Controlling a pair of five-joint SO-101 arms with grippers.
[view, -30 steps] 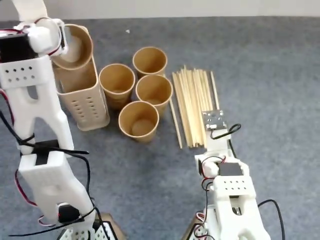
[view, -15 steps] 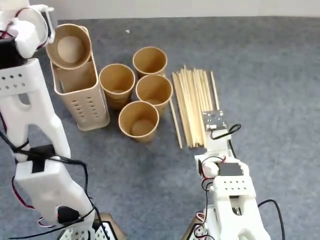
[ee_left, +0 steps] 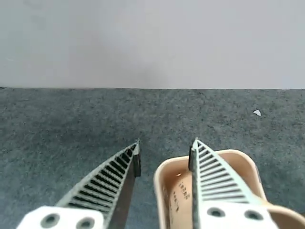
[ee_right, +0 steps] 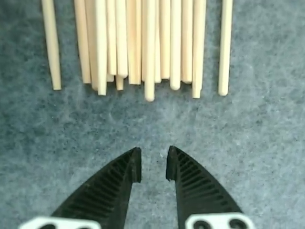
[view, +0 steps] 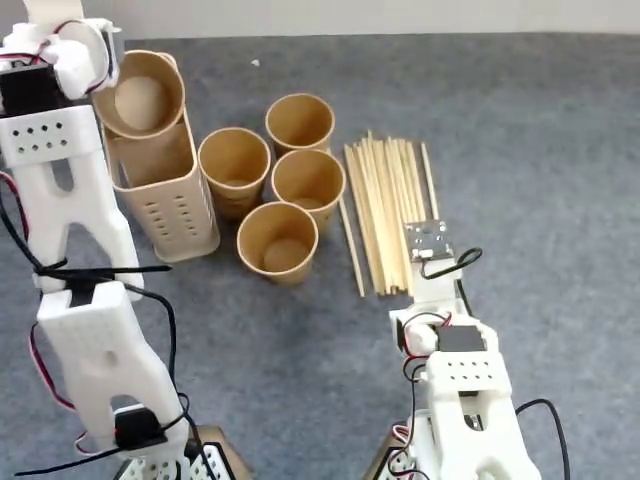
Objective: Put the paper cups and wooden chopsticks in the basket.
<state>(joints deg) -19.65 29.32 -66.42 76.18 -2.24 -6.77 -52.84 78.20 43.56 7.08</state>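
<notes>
A tan perforated basket [view: 170, 205] stands at the left with one paper cup [view: 143, 97] leaning in its mouth. Three or more paper cups [view: 277, 240] stand upright on the grey cloth beside it. Wooden chopsticks [view: 385, 205] lie in a loose bundle to their right. My left gripper [view: 98, 45] hangs open beside the basket's far end. In the left wrist view the left gripper [ee_left: 165, 153] has one finger over the basket's rim [ee_left: 228, 155]. My right gripper [ee_right: 153, 164] is slightly open and holds nothing, just short of the chopsticks' near ends [ee_right: 148, 90]. It sits low by the bundle [view: 428, 250].
The grey cloth [view: 540, 150] covers the table, with bare room at the right and in front of the cups. A pale wall [ee_left: 152, 38] rises behind the far edge. A small white scrap [view: 256, 63] lies near the back.
The left gripper has let go of the cup and drawn back toward the far left. The cup stays leaning in the basket's mouth. The right arm has not moved.
</notes>
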